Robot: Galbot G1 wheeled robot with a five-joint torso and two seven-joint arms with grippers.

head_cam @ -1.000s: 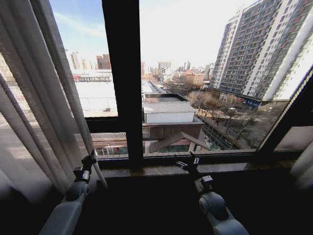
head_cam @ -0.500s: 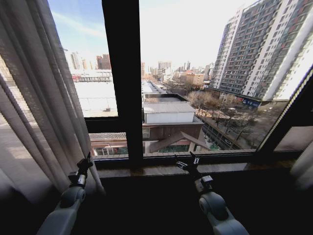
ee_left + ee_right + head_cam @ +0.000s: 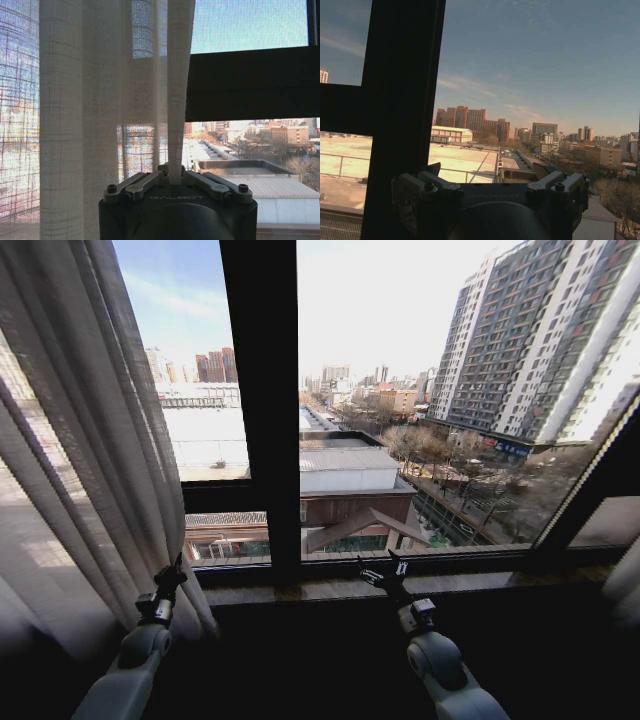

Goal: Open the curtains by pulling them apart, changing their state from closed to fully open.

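Head view shows the task close to finished. The left curtain [image 3: 80, 440] is bunched at 9 o'clock, hanging from the top of the frame down past the sill, and the glass from the mullion [image 3: 262, 410] across to 3 o'clock is bare. A pale fold of the right curtain [image 3: 625, 590] sits gathered at 4 o'clock. By this judgement, what is left is the last stretch on the left, where the fabric's inner edge stands short of the window's side.

The left gripper [image 3: 170, 575] is at 7 o'clock, against the curtain's inner edge; in the left wrist view its jaws are clamped on a narrow pleat [image 3: 176, 90] of the left curtain. The right gripper [image 3: 385, 573] hangs at 6 o'clock above the sill [image 3: 470, 582], jaws apart and holding nothing.

The sill is a dark ledge along the window's foot. Beyond the glass lie low rooftops, a tower block [image 3: 530, 340] at 2 o'clock and clear sky.
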